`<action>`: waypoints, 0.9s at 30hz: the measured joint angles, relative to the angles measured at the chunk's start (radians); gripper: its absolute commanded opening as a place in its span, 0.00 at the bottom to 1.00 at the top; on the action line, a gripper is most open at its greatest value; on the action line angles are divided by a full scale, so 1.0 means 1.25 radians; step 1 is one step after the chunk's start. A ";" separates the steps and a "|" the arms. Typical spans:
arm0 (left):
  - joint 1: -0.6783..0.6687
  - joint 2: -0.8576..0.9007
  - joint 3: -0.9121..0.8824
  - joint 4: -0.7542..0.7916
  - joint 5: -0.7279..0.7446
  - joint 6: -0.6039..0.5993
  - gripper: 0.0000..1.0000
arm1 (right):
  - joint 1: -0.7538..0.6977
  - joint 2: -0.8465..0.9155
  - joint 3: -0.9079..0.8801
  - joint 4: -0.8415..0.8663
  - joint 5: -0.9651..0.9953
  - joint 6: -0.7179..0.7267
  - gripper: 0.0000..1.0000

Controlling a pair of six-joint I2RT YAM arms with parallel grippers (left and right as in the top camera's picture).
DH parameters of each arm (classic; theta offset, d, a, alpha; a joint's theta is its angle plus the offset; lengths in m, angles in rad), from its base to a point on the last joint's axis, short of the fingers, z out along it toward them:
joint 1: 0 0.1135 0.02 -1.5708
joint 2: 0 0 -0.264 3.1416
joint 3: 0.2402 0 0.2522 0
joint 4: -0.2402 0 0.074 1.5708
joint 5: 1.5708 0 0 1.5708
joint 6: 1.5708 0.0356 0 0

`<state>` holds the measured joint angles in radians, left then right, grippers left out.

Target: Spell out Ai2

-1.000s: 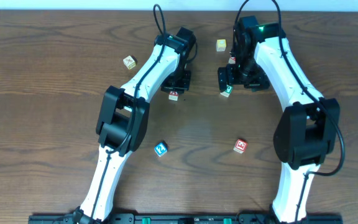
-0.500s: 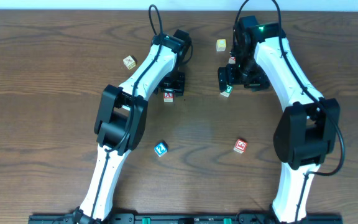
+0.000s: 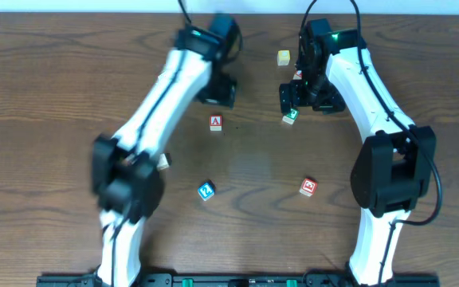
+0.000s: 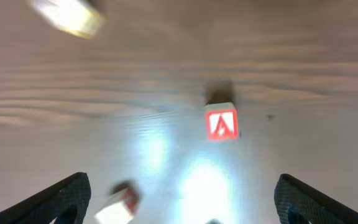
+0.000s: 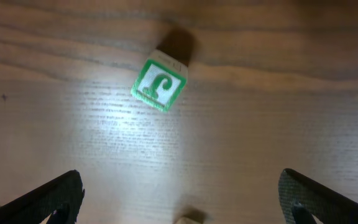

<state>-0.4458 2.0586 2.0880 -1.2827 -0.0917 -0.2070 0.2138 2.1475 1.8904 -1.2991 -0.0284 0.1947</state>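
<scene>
A white block with a red A (image 3: 216, 123) (image 4: 222, 124) lies free on the wooden table. My left gripper (image 3: 217, 91) (image 4: 182, 208) hovers just beyond it, jaws wide open and empty. A green-lettered block (image 3: 291, 116) (image 5: 159, 83) lies tilted on the table. My right gripper (image 3: 290, 101) (image 5: 185, 205) stands open over it and does not touch it. A blue block with a 2 (image 3: 205, 190) lies nearer the front, left of centre.
A red-faced block (image 3: 307, 187) lies at the front right and a yellow block (image 3: 284, 57) at the back. A pale block (image 3: 163, 162) peeks out beside the left arm. Blurred blocks (image 4: 67, 14) (image 4: 120, 205) show in the left wrist view.
My left gripper has opened and let go of the A block, then lifted back and away from it. The left arm has swung to the left. The right arm has not moved.
</scene>
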 measured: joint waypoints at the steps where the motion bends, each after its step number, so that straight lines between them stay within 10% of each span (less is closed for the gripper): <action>1: 0.000 -0.060 0.000 -0.010 -0.015 0.007 0.95 | 0.000 0.000 0.000 0.004 0.002 0.000 0.99; 15: 0.001 -0.745 -0.001 -0.262 -0.058 0.019 0.96 | 0.000 0.000 0.022 0.088 0.031 0.041 0.99; 27: 0.005 -1.165 -0.465 -0.258 -0.107 -0.068 0.95 | 0.000 -0.001 0.192 0.151 0.097 0.084 0.99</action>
<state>-0.4400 0.6022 1.5063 -1.6047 -0.2249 -0.2920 0.2134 2.1468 2.1304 -1.1107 0.0929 0.2996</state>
